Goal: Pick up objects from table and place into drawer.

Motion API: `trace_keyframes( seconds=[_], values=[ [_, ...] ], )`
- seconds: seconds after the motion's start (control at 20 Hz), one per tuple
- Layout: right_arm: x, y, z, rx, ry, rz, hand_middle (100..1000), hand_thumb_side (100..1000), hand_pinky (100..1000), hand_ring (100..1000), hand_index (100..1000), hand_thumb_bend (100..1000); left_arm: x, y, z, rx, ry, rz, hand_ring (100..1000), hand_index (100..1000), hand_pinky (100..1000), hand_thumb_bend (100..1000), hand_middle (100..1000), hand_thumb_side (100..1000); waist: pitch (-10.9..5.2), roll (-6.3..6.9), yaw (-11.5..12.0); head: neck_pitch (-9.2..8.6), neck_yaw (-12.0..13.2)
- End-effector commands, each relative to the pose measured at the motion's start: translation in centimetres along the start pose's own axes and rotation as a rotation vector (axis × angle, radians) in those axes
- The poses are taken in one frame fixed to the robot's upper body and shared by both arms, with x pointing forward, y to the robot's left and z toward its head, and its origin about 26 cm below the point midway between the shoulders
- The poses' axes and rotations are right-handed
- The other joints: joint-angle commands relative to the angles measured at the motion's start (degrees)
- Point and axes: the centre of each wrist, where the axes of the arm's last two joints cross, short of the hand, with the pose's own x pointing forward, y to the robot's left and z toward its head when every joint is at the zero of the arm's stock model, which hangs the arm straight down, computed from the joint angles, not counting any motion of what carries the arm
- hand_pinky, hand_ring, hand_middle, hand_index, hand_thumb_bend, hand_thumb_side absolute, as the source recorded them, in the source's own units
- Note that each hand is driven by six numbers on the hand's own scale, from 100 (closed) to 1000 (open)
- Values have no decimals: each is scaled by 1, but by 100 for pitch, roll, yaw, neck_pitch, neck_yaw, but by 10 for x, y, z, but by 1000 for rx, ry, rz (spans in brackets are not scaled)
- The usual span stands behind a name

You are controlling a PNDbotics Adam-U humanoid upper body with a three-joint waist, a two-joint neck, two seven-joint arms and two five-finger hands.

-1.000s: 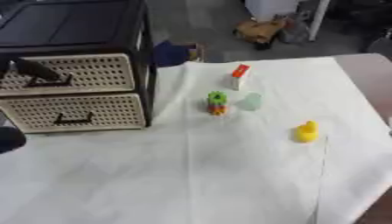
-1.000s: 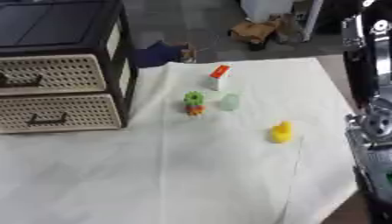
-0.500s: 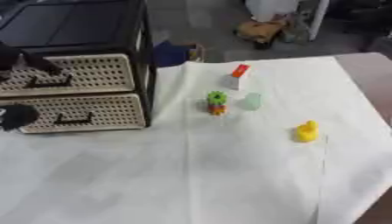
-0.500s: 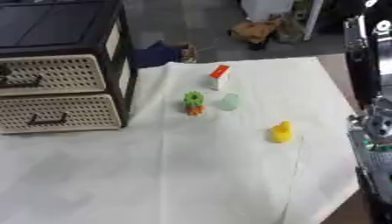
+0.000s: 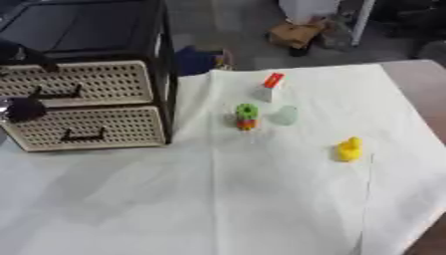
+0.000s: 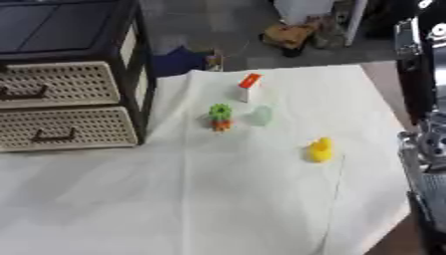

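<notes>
The left hand [image 5: 19, 107] shows only as a dark blurred shape at the 9 o'clock edge of the left eye view, in front of the drawer unit [image 5: 87, 102]; it is cut off by the frame and I cannot tell whether its fingers are wide, narrow or holding anything. Another dark bit of the arm lies just above it, near the upper drawer [image 5: 78, 84]. The right hand shows only in part; the silver and black arm [image 6: 422, 139] runs down the 3 o'clock edge of the right eye view.

Both drawers look closed, each with a dark handle. The lower drawer [image 5: 91, 128] sits directly under the upper one.

On the white cloth [image 5: 226, 199], four small things lie well apart from the hand, toward 12 to 3 o'clock from the cloth's middle. A white block with a red top [image 5: 271, 87] is farthest back, its red top tilted toward 1 o'clock. Just in front, a green and orange piece [image 5: 247, 116] stands upright, long axis vertical, green above orange. Just beside it at 3 o'clock is a pale, see-through green shape [image 5: 284, 115], too faint to make out. A yellow duck [image 5: 349, 149] stands alone at 4 o'clock from these; which way it faces is unclear.
</notes>
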Motion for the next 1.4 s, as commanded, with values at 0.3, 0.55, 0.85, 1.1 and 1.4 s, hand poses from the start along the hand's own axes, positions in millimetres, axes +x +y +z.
trace_keyframes(
  seconds=[0.3,0.55,0.85,1.1,1.4],
  values=[
    [7,-6,-6,-8,-37,15,574,1000,679,572,860,317,-13,-2,-5,-17,54,8,100,905,100,443,100,1000,-72,-28,-18,7,48],
    [7,-6,-6,-9,-37,14,573,1000,679,572,860,317,-19,-6,-10,-13,96,14,100,886,100,444,100,1000,-62,-24,-23,-19,66],
    [7,-6,-6,-12,-36,12,573,1000,679,572,861,317,-25,-13,-16,-34,119,16,100,917,100,446,100,1000,-57,-25,-33,-47,80],
    [7,-6,-6,-11,-37,12,572,1000,679,571,860,320,-29,-17,-20,-37,142,17,100,966,100,437,100,1000,-42,-27,-49,-64,89],
    [7,-6,-6,-11,-37,9,571,1000,678,571,860,322,-32,-22,-22,-52,158,4,100,969,100,443,100,1000,-10,-24,-68,-107,85]
  ],
)
